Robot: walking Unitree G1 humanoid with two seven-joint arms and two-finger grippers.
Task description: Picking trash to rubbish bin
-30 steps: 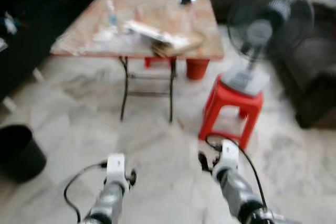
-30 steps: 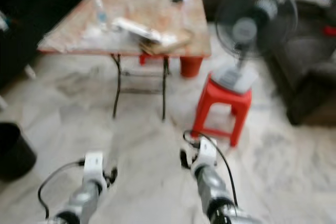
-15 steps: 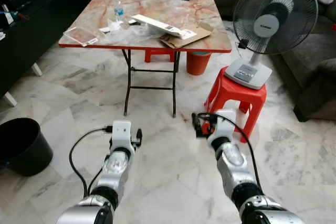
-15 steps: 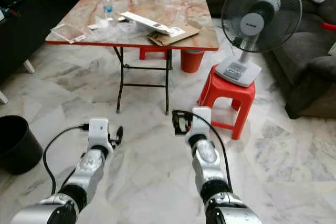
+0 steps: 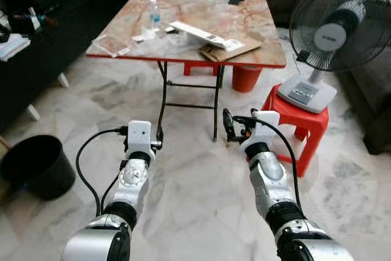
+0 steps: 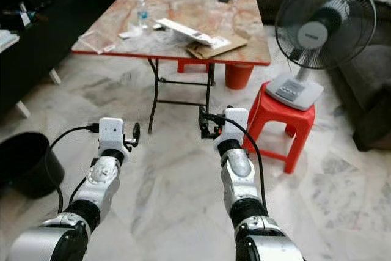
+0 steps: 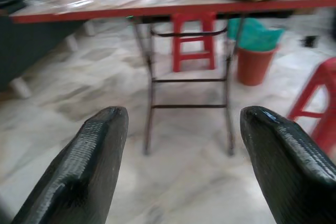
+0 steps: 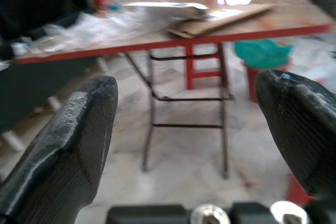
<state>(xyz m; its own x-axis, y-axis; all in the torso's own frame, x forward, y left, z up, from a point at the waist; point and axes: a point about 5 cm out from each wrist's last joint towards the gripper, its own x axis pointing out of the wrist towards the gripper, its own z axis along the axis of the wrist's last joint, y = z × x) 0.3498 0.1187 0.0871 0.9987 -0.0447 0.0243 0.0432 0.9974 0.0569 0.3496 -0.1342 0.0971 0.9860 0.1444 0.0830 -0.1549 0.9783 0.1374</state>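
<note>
Both hands, left hand (image 7: 178, 145) and right hand (image 8: 184, 145), are spread wide and empty, raised toward the surface (image 5: 244, 29), well short of it. The trash there, clear plastic wrap (image 5: 113, 44) and flattened cardboard (image 5: 229, 49), is best approached squarely before reaching; the black rubbish bin (image 5: 33, 166) stands on the floor to the left.

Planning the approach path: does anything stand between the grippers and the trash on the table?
Nothing visible. Bare marble floor lies between the open left gripper, the right gripper and the table holding the cardboard and plastic wrap.
</note>
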